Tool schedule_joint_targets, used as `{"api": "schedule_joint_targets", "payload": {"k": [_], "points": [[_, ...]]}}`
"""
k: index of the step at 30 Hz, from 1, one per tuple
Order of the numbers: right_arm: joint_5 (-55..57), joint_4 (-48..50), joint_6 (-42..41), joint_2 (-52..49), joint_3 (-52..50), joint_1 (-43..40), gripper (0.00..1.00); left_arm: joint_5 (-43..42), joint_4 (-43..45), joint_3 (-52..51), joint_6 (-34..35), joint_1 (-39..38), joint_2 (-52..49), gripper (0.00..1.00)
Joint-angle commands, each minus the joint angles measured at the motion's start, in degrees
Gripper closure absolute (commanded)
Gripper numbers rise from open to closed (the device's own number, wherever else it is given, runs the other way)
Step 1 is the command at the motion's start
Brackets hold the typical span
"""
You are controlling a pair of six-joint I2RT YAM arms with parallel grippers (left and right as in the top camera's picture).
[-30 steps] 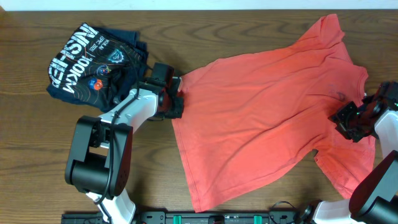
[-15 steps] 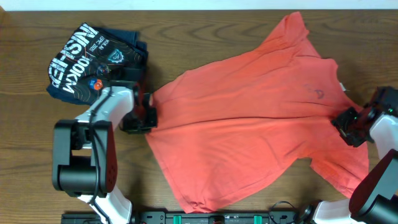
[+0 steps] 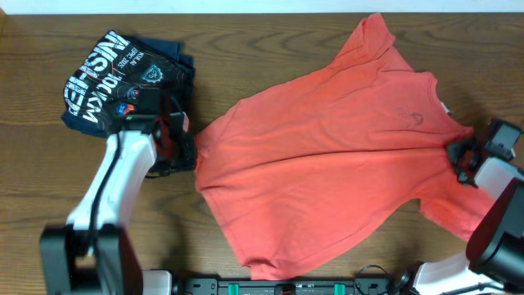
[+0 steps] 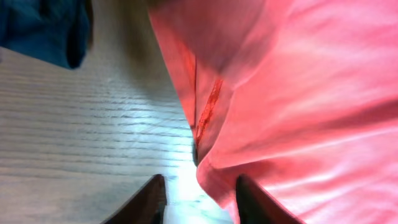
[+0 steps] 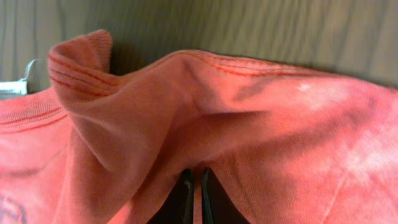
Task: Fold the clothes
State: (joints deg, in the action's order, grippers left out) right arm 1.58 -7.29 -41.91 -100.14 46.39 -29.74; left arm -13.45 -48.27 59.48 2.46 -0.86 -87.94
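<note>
The coral-red T-shirt (image 3: 327, 164) lies spread flat across the middle and right of the table, one sleeve pointing to the far edge. My left gripper (image 3: 187, 149) is at its left hem edge. In the left wrist view the jaws (image 4: 199, 199) stand apart, with the shirt's edge (image 4: 298, 93) lying loose between them, close to the right finger. My right gripper (image 3: 458, 156) is at the shirt's right side by the collar. In the right wrist view it (image 5: 194, 186) is shut, its tips against the coral cloth (image 5: 249, 112). The white neck tag (image 5: 12, 84) shows at the left.
A folded dark navy shirt (image 3: 123, 78) with white lettering lies at the far left, just behind my left gripper; its corner shows in the left wrist view (image 4: 43, 31). Bare wooden table (image 3: 82, 213) lies left of and in front of the coral shirt.
The coral shirt has been dragged left. My left gripper moved left with the hem and its jaws now stand apart. My right gripper shifted slightly right, and is now shut.
</note>
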Motion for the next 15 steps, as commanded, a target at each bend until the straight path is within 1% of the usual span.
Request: {"api": "schedule_joint_targets", "payload": {"k": [1,4,6,10,13,14,15], "points": [[5.1,-2.6,-1.7,-5.9,3.3,-2.2,0.94,-4.5,-0.1,0.1,-0.5,0.1,5.8,0.57],[5.6,-6.6,-1.6,-5.9,10.9,-4.2,0.92,-8.2,0.4,0.1,-0.6,-0.2,9.3,0.55],[5.6,-10.3,0.7,-5.9,17.0,-5.8,0.9,-9.1,0.9,0.1,-0.7,-1.2,10.2,0.53],[4.6,-22.6,3.6,-5.8,30.4,-9.0,0.88,-9.0,1.8,0.1,-4.0,-5.4,9.3,0.51],[-4.8,-29.7,11.7,-5.8,37.7,-10.3,0.83,-7.7,4.1,0.1,-4.8,-9.2,7.1,0.51],[-8.0,-33.2,13.4,-5.8,39.6,-10.4,0.82,-6.6,4.8,0.1,-4.8,-10.3,6.4,0.51],[-9.2,-36.7,13.5,-5.8,40.7,-10.4,0.81,-6.3,5.3,0.1,-4.8,-11.1,5.8,0.51]]}}
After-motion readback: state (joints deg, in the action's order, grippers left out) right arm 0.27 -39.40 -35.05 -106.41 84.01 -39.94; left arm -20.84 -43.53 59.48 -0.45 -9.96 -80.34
